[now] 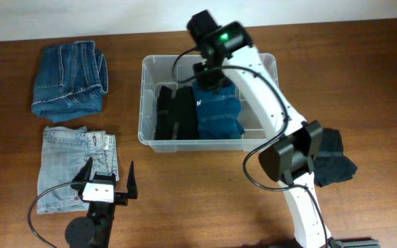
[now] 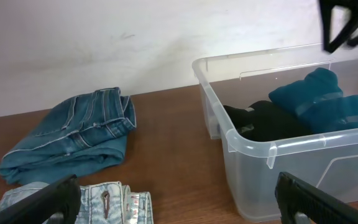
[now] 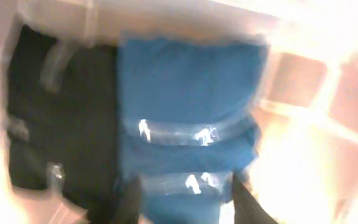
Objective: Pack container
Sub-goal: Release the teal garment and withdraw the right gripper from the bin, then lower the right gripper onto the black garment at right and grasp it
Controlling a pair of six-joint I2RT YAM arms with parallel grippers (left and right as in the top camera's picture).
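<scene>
The clear plastic container (image 1: 145,103) stands at the middle back of the table; it also shows in the left wrist view (image 2: 253,146). Inside lie a folded black garment (image 1: 174,114) (image 2: 266,121) (image 3: 61,124) and, to its right, a folded blue garment (image 1: 218,114) (image 2: 328,102) (image 3: 185,93). My right gripper (image 1: 209,72) (image 3: 182,186) hangs over the container's back part, open and empty, its fingers spread just above the blue garment; its view is blurred. My left gripper (image 1: 109,178) (image 2: 179,193) is open and empty near the front left edge, well away from the container.
Folded dark blue jeans (image 1: 69,79) (image 2: 73,137) lie at the back left. Folded light-wash jeans (image 1: 74,165) (image 2: 104,202) lie in front of them, beside my left gripper. A dark garment (image 1: 333,162) lies right of the container, partly under the right arm.
</scene>
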